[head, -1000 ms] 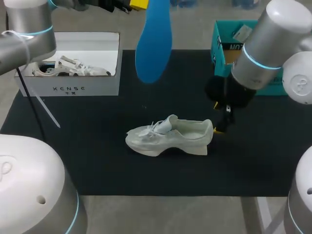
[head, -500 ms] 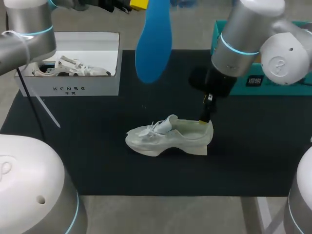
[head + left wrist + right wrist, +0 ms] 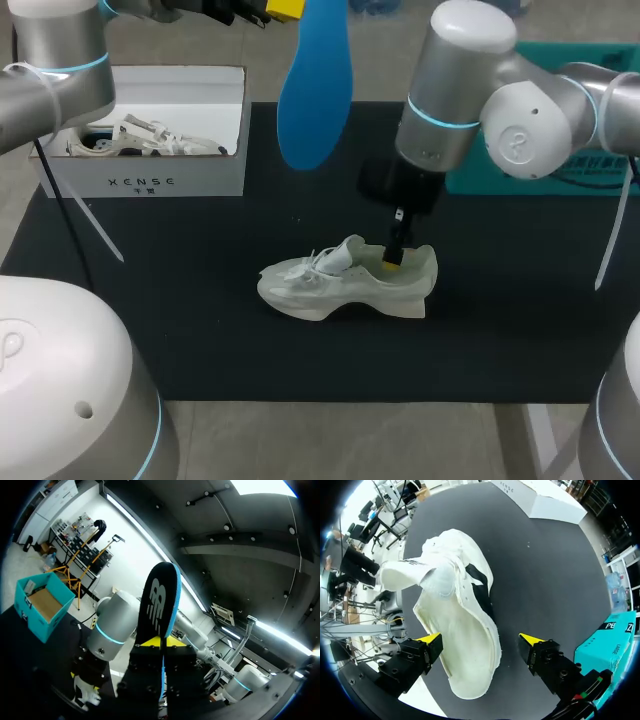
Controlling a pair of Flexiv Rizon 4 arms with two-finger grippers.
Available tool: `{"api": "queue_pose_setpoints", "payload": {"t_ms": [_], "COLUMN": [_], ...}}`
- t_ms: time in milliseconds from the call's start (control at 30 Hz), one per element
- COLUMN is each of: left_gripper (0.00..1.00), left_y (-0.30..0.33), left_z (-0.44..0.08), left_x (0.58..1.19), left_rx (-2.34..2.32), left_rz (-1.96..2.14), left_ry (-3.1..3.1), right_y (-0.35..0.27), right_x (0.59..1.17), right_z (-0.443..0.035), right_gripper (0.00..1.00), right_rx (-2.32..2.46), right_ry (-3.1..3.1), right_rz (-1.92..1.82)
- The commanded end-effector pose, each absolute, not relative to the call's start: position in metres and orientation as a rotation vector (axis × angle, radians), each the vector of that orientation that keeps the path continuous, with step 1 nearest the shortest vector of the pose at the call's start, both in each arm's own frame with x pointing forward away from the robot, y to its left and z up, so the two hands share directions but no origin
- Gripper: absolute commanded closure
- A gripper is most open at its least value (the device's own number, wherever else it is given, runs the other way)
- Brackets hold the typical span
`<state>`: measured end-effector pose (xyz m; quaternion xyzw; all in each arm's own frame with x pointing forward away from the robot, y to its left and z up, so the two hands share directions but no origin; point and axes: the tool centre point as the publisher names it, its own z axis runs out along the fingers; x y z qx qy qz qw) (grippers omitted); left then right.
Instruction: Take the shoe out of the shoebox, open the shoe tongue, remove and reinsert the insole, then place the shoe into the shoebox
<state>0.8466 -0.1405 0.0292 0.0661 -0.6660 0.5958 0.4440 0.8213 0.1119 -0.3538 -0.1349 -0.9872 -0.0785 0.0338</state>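
Across the table, black cloth mat. At its far left corner, open white cardboard shoebox, second pale shoe inside. At far right, teal cardboard box. Mid-mat, outside the shoebox, white chunky-soled sneaker, upright on its sole. High above the mat, blue foam insole, pinched by left gripper. Spread wide over the sneaker's heel opening, right gripper.

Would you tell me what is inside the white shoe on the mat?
The white shoe holds only a bare white footbed; the blue insole is out. Its toe end is hidden under the tongue.
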Motion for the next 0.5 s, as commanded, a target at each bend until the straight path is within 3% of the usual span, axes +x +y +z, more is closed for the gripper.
{"api": "queue_pose_setpoints", "payload": {"t_ms": [33,333,367,400,433,500], "left_gripper": [1.00,1.00,1.00,1.00,1.00,1.00], "left_y": [-0.140,-0.140,-0.140,-0.140,-0.140,-0.140], "left_z": [0.029,0.029,0.029,0.029,0.029,0.029], "left_x": [0.846,0.846,0.846,0.846,0.846,0.846], "left_rx": [0.165,0.165,0.165,0.165,0.165,0.165], "left_rz": [1.477,1.477,1.477,1.477,1.477,1.477], "left_ry": [-1.652,-1.652,-1.652,-1.652,-1.652,-1.652], "right_y": [0.116,0.115,0.114,0.113,0.112,0.111], "right_x": [0.825,0.822,0.822,0.822,0.822,0.821], "right_z": [-0.378,-0.395,-0.396,-0.397,-0.398,-0.399], "right_gripper": [0.00,0.00,0.23,0.85,1.00,1.00], "right_rx": [-0.406,-0.397,-0.397,-0.396,-0.395,-0.394], "right_ry": [-3.006,-2.990,-2.992,-2.993,-2.992,-2.992], "right_rz": [-0.233,-0.230,-0.233,-0.236,-0.238,-0.247]}}
